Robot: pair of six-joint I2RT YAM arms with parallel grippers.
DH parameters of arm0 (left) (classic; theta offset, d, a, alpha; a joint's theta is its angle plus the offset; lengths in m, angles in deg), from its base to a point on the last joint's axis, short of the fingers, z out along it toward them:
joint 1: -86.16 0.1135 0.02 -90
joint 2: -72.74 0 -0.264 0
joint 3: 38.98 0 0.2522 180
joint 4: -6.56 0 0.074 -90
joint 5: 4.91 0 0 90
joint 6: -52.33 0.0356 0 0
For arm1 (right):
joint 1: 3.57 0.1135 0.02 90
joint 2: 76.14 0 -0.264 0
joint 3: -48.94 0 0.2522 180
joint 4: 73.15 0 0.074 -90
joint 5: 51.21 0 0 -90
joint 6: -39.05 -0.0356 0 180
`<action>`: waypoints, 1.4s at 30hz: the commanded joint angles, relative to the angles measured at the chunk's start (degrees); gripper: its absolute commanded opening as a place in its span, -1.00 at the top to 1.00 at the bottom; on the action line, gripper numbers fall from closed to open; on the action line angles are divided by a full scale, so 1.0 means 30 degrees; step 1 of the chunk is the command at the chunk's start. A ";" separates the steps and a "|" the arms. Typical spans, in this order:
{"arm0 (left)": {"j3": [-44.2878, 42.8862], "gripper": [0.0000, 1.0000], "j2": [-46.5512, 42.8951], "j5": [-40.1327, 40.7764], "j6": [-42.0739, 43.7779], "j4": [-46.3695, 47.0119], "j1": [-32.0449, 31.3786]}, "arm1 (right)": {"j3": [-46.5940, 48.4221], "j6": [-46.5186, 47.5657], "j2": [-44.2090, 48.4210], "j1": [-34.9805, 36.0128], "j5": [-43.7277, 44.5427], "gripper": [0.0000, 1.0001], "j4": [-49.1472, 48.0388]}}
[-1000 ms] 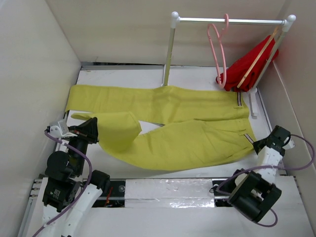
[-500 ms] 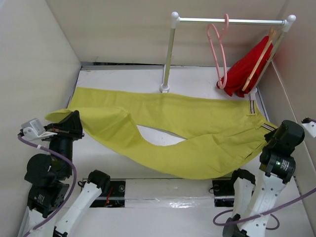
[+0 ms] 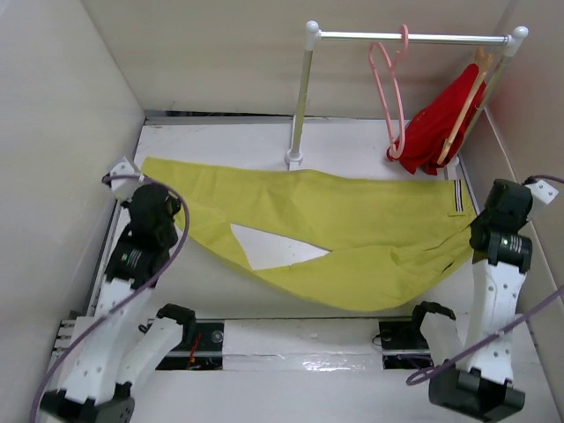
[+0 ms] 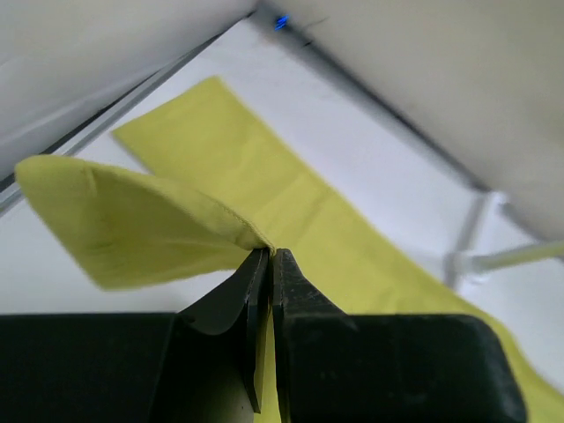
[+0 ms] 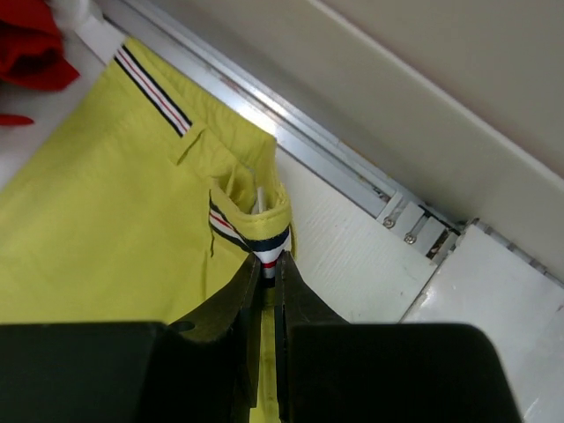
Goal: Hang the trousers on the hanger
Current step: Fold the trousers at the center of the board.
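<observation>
Lab test booth, bare white walls (image 3: 220, 62), tabletop clothes rail (image 3: 414, 38)

**Count of things on and over the table (image 3: 352, 141)**

One pair of trousers (image 3: 352, 220) was counted, with two legs seen on it. Two hangers were noted: one pink hanger (image 3: 389, 88) and one wooden hanger (image 3: 465, 97). One red garment (image 3: 432, 132) was recorded. One rail (image 3: 414, 38) was counted, borne on two posts, a left upright (image 3: 301, 97) and a right upright (image 3: 496, 79). Two arms were tallied, the left arm (image 3: 123, 282) and the right arm (image 3: 493, 291). Two grippers were tallied, the left gripper (image 4: 269, 256) and the right gripper (image 5: 269, 264), with two fingers counted on each. One table was counted.
</observation>
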 commanded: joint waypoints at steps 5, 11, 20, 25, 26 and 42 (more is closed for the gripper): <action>-0.0269 1.00 0.7722 -0.5330 -0.1590 0.0639 0.9013 | 0.3745 -0.0832 -0.5828 0.0305 -0.1264 1.00 -0.1771; -0.0001 1.00 0.9979 -0.1763 -0.4227 -0.0999 1.0394 | 0.5148 -0.0686 -0.8972 0.0481 -0.1000 1.00 -0.1711; -0.8317 1.00 1.8443 0.1283 -0.5225 -0.6097 1.1189 | 0.7759 -0.1357 -1.4248 -0.0512 -0.1905 1.00 -0.2644; -1.1046 1.00 2.1054 0.1871 -0.4352 -0.4847 1.1189 | 0.7554 -0.1711 -1.5362 -0.0867 -0.3109 1.00 -0.5341; -1.1252 1.00 2.1174 0.1726 -0.3797 -0.4173 1.0986 | 0.7759 -0.1712 -1.5915 -0.0867 -0.3198 1.00 -0.5605; -2.1266 0.87 2.9697 0.2573 0.1713 -0.2586 0.8906 | 1.0836 -0.0510 -2.0343 -0.0459 -0.2614 1.00 -0.6428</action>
